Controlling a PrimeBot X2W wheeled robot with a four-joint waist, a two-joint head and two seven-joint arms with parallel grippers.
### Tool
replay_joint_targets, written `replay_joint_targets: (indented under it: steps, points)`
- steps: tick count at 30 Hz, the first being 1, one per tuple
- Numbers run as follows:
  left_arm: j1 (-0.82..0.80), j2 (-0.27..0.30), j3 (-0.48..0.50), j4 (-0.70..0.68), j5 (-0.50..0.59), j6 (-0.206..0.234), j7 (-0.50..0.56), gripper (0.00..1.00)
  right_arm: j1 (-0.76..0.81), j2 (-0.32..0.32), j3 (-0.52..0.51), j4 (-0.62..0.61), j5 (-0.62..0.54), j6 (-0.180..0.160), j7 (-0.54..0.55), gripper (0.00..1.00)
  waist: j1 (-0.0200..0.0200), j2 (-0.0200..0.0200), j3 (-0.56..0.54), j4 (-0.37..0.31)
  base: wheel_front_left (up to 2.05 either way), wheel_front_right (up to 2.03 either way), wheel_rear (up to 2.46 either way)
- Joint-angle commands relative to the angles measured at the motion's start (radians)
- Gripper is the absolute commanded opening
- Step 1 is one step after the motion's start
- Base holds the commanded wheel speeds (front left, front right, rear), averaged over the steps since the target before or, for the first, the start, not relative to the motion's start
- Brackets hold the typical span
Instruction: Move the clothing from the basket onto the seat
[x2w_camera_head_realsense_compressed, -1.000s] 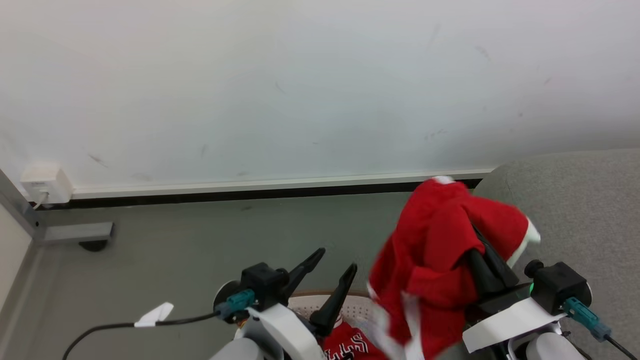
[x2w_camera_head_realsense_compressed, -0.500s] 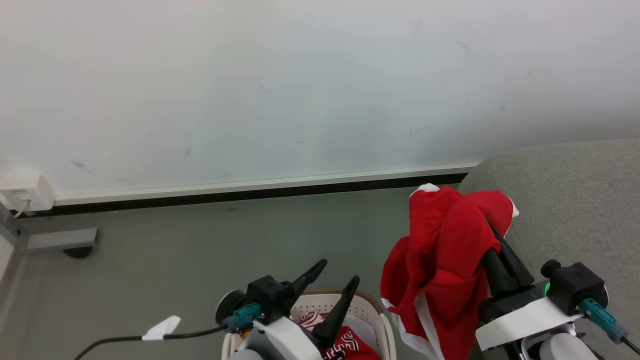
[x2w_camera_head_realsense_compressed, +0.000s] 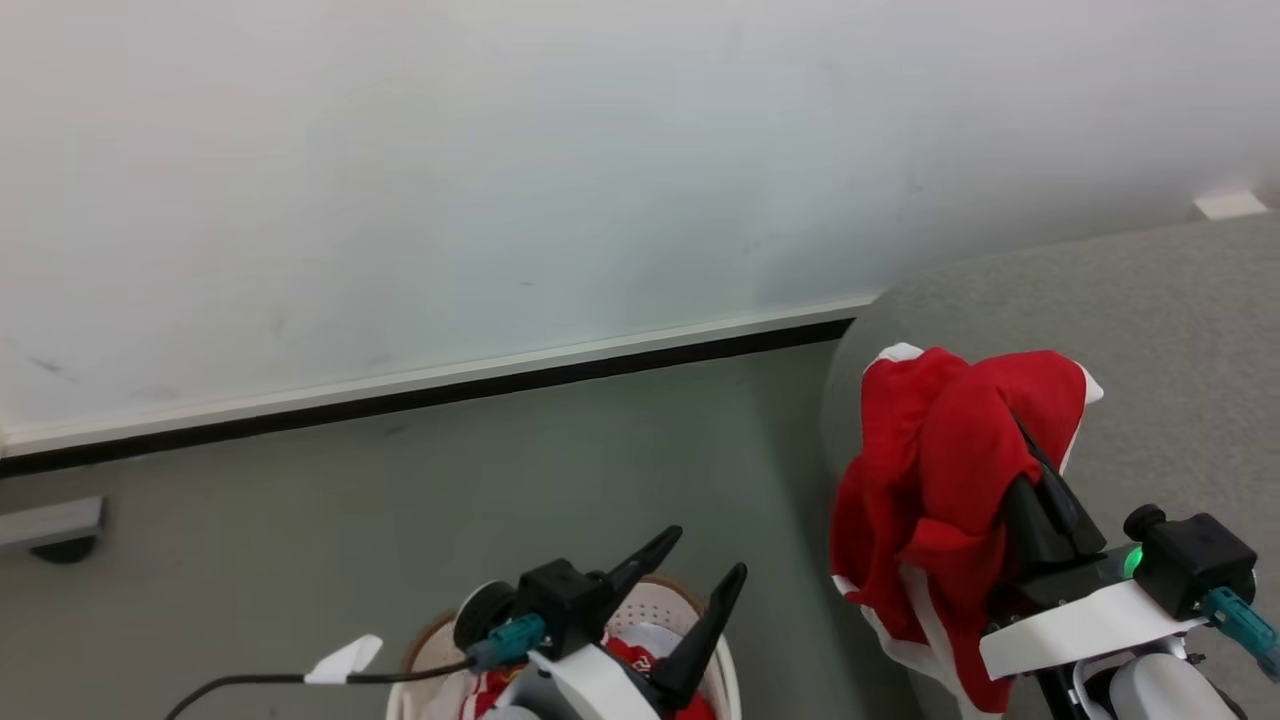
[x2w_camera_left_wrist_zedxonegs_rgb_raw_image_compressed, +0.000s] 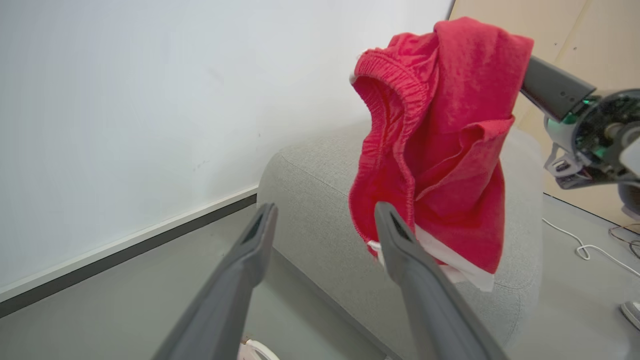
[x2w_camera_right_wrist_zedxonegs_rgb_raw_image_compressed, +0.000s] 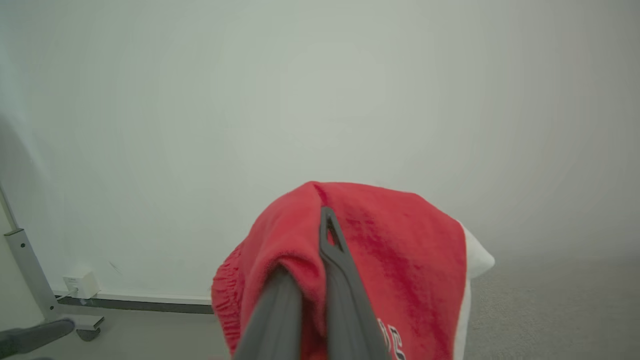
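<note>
Red cloth up in the air on the right side: the right gripper (x2w_camera_right_wrist_zedxonegs_rgb_raw_image_compressed: 324, 235) has its two fingers pressed together with a fold of the red garment (x2w_camera_head_realsense_compressed: 940, 470) pinched between them. The fabric drapes over the fingers and hangs down in a bunch, with an elastic waistband showing, white trim along the lower hem and a bit of lettering near the bottom of the right wrist view. It hangs by the rounded corner of the grey seat (x2w_camera_head_realsense_compressed: 1150, 340), right at the edge where the upholstery drops to the floor (x2w_camera_head_realsense_compressed: 400, 520); whether the hem brushes the cushion I cannot tell. Over on the left, the left gripper (x2w_camera_head_realsense_compressed: 705, 553) is spread wide, fingers well apart, nothing between them, poised above the basket (x2w_camera_head_realsense_compressed: 432, 640). Its tan rim and perforated white wall just peek in at the bottom of the head view, and more red clothing (x2w_camera_head_realsense_compressed: 622, 655) with white on it lies inside. Grey-green floor below, a pale wall (x2w_camera_head_realsense_compressed: 500, 150) behind it all
</note>
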Motion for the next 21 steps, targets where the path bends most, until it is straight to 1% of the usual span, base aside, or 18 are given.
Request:
replay_joint_targets:
  steps: [1,8,12,17,21]
  points:
    - [-0.002,0.000,-0.007,-0.004,-0.004,-0.002,-0.001,1.00,-0.001,-0.008,-0.008,-0.007,0.000,-0.002,0.000,0.00,0.0000,0.0000,0.008,-0.032,0.00,0.00,0.00]
    - [-0.020,-0.012,-0.052,-0.031,-0.009,-0.001,-0.001,1.00,0.008,-0.022,-0.036,-0.024,0.003,-0.002,0.000,0.00,0.0000,0.0000,0.034,-0.115,0.00,0.00,0.00]
    - [-0.039,-0.017,-0.069,-0.043,-0.007,-0.001,-0.001,1.00,0.005,-0.029,-0.053,-0.029,0.008,-0.002,0.000,0.00,0.0000,0.0000,0.066,-0.148,0.00,0.00,0.00]
    - [-0.075,-0.018,-0.092,-0.045,0.004,-0.001,-0.001,1.00,-0.024,-0.032,-0.087,-0.023,0.008,-0.002,0.000,0.00,0.0000,0.0000,0.133,-0.157,0.00,0.00,0.00]
    - [-0.120,-0.014,-0.113,-0.045,0.014,-0.001,-0.001,1.00,-0.079,-0.044,-0.122,-0.016,0.023,-0.002,0.000,0.00,0.0000,0.0000,0.215,-0.139,0.00,0.00,0.00]
